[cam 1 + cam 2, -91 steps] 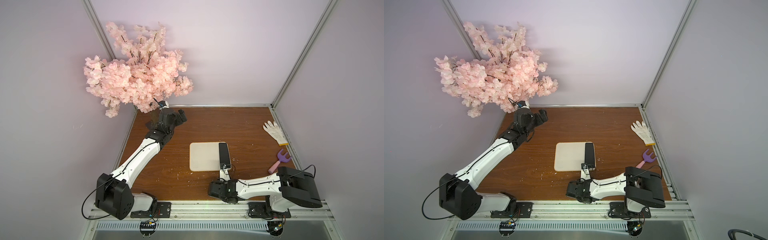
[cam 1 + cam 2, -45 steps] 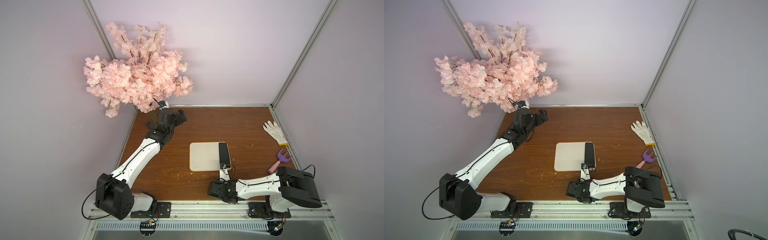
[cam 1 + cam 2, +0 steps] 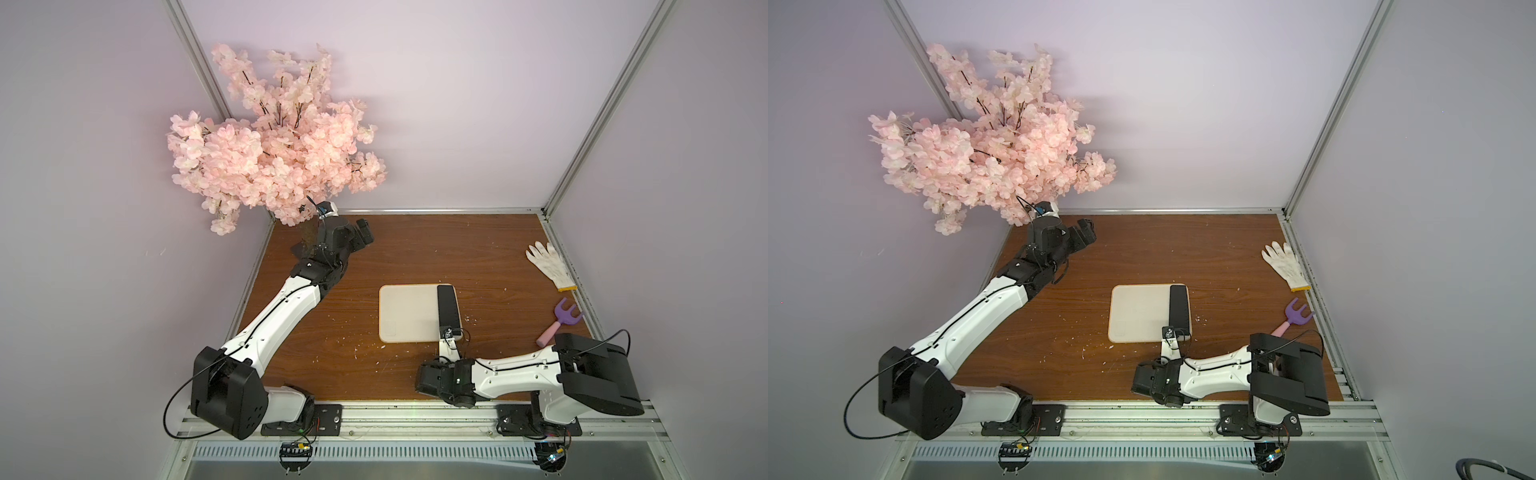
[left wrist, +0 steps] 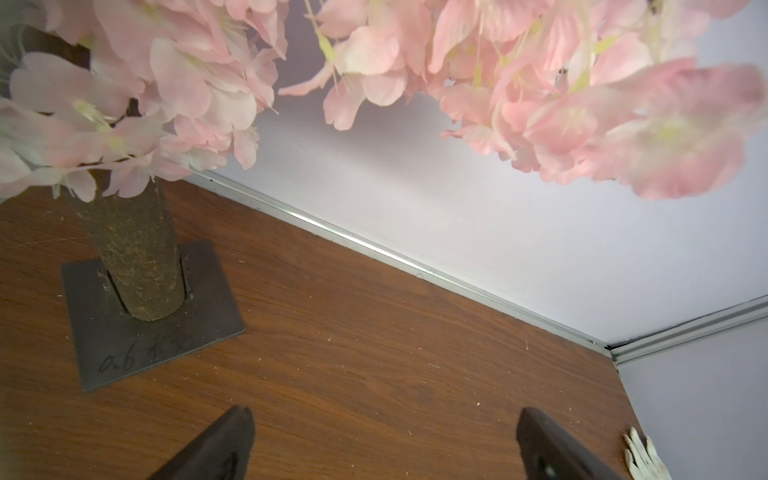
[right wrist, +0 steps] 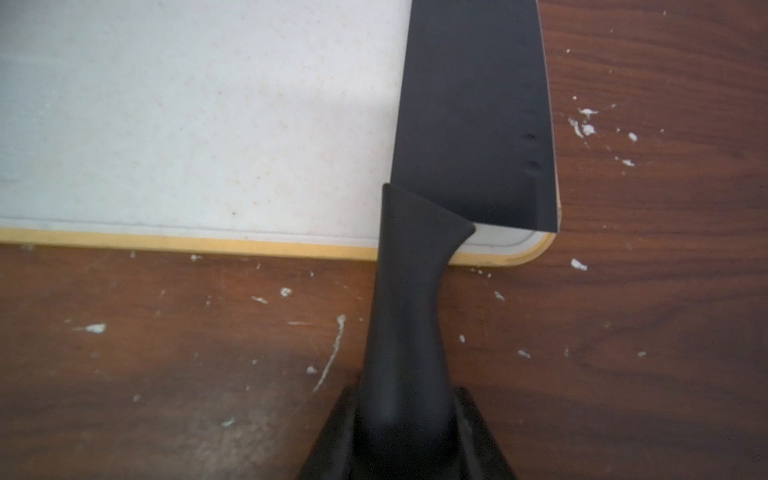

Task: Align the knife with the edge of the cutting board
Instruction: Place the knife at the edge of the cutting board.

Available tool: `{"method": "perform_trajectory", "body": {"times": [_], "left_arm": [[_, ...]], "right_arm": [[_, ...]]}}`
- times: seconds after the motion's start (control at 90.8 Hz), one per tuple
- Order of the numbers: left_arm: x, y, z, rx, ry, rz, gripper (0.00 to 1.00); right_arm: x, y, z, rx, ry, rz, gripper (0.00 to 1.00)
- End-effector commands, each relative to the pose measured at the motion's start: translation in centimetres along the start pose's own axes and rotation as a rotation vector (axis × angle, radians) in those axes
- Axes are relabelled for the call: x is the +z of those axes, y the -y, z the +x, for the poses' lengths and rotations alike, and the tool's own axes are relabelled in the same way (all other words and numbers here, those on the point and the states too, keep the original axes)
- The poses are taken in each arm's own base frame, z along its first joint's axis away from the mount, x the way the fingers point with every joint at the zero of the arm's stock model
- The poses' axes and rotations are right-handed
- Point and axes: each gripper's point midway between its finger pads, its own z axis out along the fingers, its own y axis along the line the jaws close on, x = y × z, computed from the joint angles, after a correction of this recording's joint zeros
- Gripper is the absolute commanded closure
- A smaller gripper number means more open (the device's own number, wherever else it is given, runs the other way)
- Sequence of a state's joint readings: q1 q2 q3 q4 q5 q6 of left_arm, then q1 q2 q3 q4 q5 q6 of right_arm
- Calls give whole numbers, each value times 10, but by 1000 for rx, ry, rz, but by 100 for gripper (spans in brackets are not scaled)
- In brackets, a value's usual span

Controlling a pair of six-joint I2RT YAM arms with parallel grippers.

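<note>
— What does the right gripper (image 5: 405, 415) have hold of?
— Its jaws are closed tight on the slim black handle of the knife (image 5: 469, 124). The blade lies flat on the cutting board (image 5: 187, 124), along the side nearest the right wall. Its long edge sits almost flush with the orange rim, and the handle juts past the near rim over the wood.
— And the left gripper (image 4: 386, 440)?
— Spread wide, gripping nothing, in the far left corner beside the trunk of the blossom tree (image 3: 274, 158).
— The count?
— Two arms, one knife, one board and one tree. There is also one white glove (image 3: 548, 266) and one purple rake (image 3: 557, 324), both by the right wall, well apart from the board.
— The surface?
— A dark brown wood-grain table (image 3: 415, 249) flecked with white crumbs, closed in by pale lilac walls with aluminium framing.
</note>
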State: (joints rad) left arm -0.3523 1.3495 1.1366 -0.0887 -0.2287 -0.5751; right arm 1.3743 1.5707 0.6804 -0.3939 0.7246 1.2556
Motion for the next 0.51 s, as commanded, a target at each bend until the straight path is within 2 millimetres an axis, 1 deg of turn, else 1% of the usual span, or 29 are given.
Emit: {"method": "perform_trajectory", "body": {"times": [0.0,0.099,0.165,0.286,0.495], "left_arm": [[-7,-1,-15,5,32,2,0],[-6,-1,-15,5,31,2,0],[-6,0,-15,5,30,3,0],[-7,0,-15,5,31,3,0],[-7,0,-15,6,31,5,0]], "right_arm": [[4,3,1,-31,7,25,73],[3,4,1,-30,8,25,71],[3,4,1,-30,8,26,66],[3,4,1,-28,8,26,61],[1,3,-2,-25,13,16,46]]}}
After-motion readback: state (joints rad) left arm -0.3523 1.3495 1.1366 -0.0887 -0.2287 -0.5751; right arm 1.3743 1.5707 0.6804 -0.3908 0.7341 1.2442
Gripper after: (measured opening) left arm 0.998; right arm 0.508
